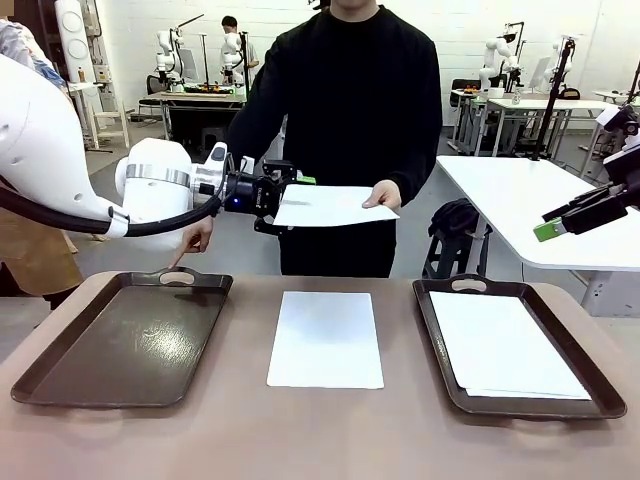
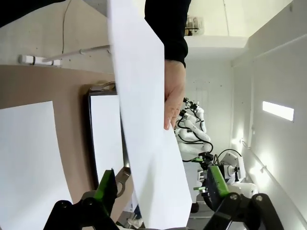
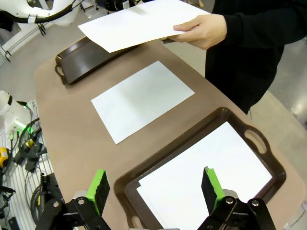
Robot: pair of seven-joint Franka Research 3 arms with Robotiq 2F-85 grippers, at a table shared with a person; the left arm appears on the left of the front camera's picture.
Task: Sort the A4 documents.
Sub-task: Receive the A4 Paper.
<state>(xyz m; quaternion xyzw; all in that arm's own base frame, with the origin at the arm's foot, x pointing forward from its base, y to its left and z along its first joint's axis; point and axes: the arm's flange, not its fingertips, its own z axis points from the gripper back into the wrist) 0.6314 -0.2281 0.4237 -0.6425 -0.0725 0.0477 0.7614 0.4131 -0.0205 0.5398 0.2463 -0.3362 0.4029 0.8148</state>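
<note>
— While my left gripper [image 2: 160, 183] has its fingers apart, where's the sheet [image 2: 144, 120]?
— Between them. Its near edge sits in the gap, and nothing is clamped yet. The long axis runs straight out from the gripper to the person's hand [image 2: 173, 91], which holds the far end.
— And the right gripper [image 3: 156, 184]?
— Spread open above the right tray [image 3: 268, 158] and its stack [image 3: 211, 177], well apart. Left is nearer, so I'd close that one.

Plain white A4 paper, blank and unfolded, a raised sheet [image 1: 335, 206] held near level in the air by a hand [image 1: 383, 194], a middle sheet [image 1: 326, 339] laid flat on the table [image 1: 320, 440], a stack [image 1: 505, 345] laid flat in the right tray [image 1: 433, 345]
</note>
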